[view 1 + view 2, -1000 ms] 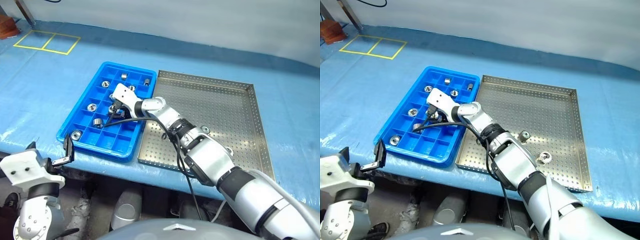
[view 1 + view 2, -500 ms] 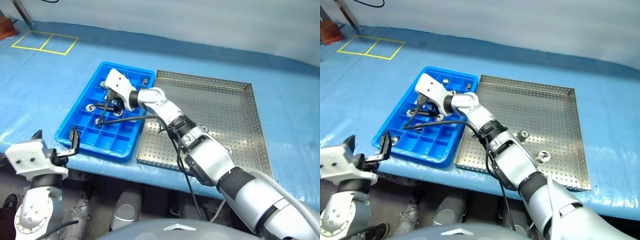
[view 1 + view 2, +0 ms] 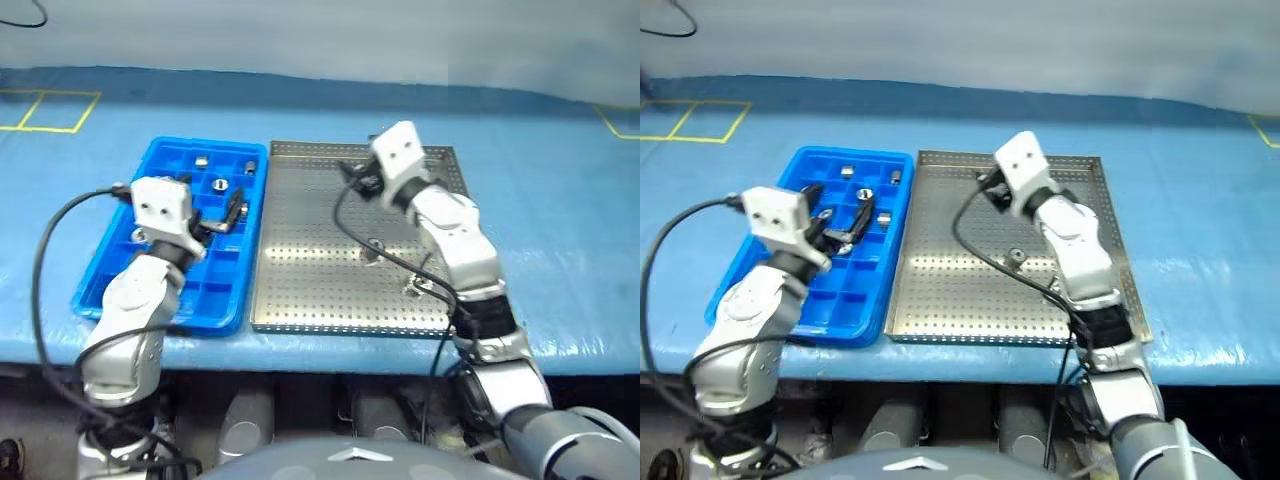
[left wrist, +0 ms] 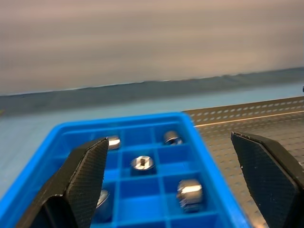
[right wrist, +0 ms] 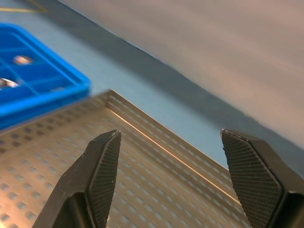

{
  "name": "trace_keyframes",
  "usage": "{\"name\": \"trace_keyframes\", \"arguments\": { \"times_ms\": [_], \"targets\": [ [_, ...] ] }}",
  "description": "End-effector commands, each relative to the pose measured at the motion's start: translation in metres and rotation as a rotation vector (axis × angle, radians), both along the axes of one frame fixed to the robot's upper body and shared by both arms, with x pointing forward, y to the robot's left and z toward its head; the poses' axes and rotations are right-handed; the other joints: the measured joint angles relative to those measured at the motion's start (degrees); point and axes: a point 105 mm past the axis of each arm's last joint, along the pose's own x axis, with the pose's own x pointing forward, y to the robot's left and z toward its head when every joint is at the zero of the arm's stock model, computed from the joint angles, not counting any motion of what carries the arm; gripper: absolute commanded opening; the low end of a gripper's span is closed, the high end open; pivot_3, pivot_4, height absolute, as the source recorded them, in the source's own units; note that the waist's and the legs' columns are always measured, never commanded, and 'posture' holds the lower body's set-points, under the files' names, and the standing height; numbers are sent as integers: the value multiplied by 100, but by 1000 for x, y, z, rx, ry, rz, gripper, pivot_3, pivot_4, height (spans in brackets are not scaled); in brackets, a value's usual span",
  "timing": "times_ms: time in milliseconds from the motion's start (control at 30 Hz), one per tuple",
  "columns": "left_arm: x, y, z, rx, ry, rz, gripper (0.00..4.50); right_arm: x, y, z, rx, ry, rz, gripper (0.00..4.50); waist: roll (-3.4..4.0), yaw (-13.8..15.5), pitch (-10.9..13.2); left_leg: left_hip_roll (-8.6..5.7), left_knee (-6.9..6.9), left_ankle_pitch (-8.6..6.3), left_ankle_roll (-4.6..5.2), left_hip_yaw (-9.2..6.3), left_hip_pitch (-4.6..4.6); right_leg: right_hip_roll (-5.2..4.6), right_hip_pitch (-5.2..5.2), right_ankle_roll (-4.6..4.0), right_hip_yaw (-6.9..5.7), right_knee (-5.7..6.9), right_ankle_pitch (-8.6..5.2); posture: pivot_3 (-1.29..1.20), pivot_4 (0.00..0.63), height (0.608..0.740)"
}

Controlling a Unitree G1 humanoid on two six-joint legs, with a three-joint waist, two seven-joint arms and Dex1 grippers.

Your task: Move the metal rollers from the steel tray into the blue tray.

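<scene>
Over on the left, the bright blue plastic tray with its grid of small square compartments point(image 3: 150, 285) sits on the blue-covered desk point(image 3: 60, 190), its long right wall right beside the silver perforated steel tray point(image 3: 320, 290). The left hand point(image 3: 210, 222) hangs over the blue tray's middle, black fingers spread wide, nothing between them. Small shiny silver metal rollers point(image 4: 143, 163), short cylinders with a central hole, lie one to a compartment toward the blue tray's far end. Moving right, the steel tray shows low raised rims and a floor of tiny holes, mostly bare. Two more rollers lie there, one near the centre point(image 3: 1017, 256) and one point(image 3: 415, 288) nearer the front right. The right hand point(image 3: 990, 185) hovers above the steel tray's far part, fingers well apart and empty. Open blue cover runs beyond both trays.
</scene>
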Motion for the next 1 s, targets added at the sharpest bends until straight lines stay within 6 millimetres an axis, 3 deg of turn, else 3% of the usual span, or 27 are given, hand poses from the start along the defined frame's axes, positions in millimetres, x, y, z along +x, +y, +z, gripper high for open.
{"name": "trace_keyframes", "arguments": {
  "times_ms": [33,167,500,667,867,1000],
  "targets": [
    [7,-15,6,12,-31,-85,4500,-16,-16,14,17,-37,-61,3546,2,-239,-1,4,-9,-2,4,14,7,2,0,0,16,1,0,-222,150,740],
    [15,-25,7,18,-32,-135,4500,-37,-26,0,36,31,-70,3546,3,-562,-1,9,-12,-13,22,30,21,7,-2,3,42,6,-1,-285,150,740],
    [9,-40,-8,-10,7,-180,4500,-70,-17,-50,62,252,-39,3546,2,-962,-2,-6,12,-14,31,69,41,8,4,76,107,8,4,-288,150,740],
    [6,-41,-11,-8,13,-183,4500,-78,-8,-68,106,357,-3,3546,1,-1022,-2,-7,11,-12,37,93,54,16,3,84,143,11,10,-255,150,740],
    [4,-37,-14,-9,19,-164,4500,-84,8,-74,127,399,49,3546,-1,-1011,-3,-9,11,-17,46,110,55,16,-1,93,164,10,15,-241,150,740],
    [4,-35,-13,-6,16,-158,4500,-84,7,-80,121,420,24,3546,-1,-993,-3,-9,11,-20,51,115,55,16,-3,96,169,8,17,-239,150,740]
  ]
}}
